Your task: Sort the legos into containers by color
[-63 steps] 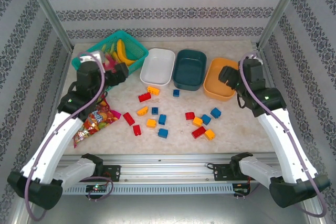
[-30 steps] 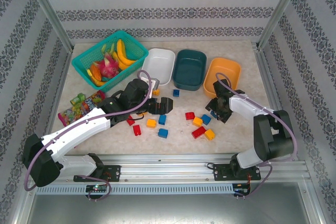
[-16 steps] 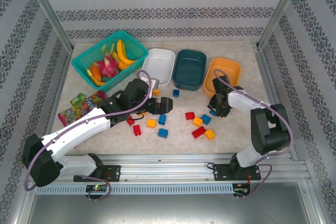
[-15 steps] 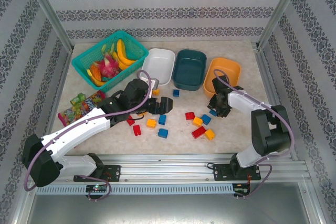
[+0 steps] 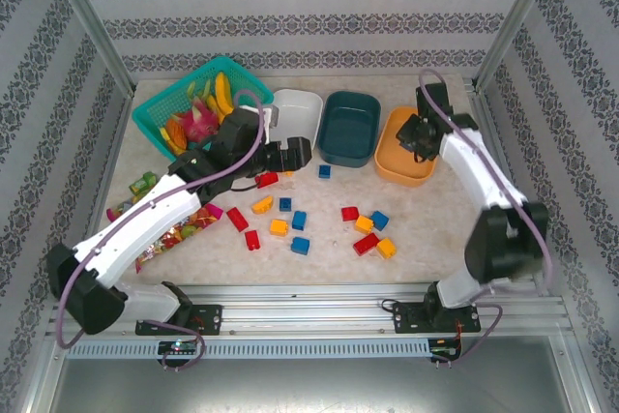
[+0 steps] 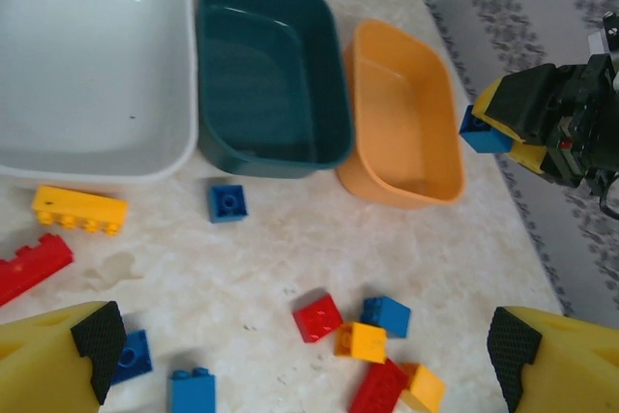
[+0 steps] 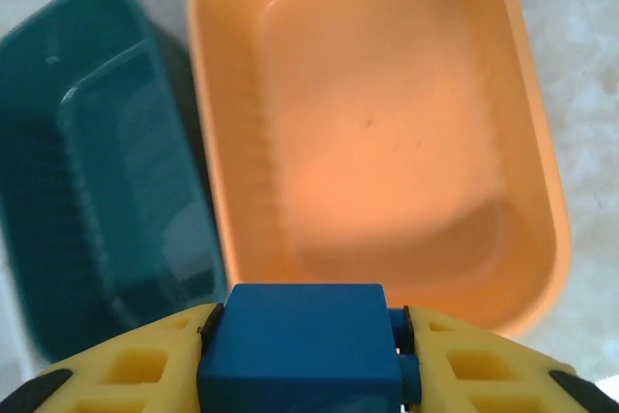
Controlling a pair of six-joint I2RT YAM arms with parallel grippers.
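1. Right wrist view: the right gripper (image 7: pixel 305 360) is clamped on a blue brick (image 7: pixel 300 340), which sits square between its two yellow fingers.
2. Directly ahead of and below the fingertips is the orange tub (image 7: pixel 377 132). Its long axis runs away from the gripper, and the brick hangs about over its near rim.
3. The dark teal tub (image 7: pixel 97 181) lies just beside the orange one, off to this gripper's left, with its long axis parallel.
4. My judgement: released here, the brick would drop into orange. If blue belongs in teal, the move is a short sideways shift left across the neighbouring rims.
5. The left gripper (image 6: pixel 302 340) is spread wide and holds nothing. Loose bricks lie beneath and ahead of it, so it is the nearer arm for those, and the white tub (image 6: pixel 87 55) is ahead to its left.
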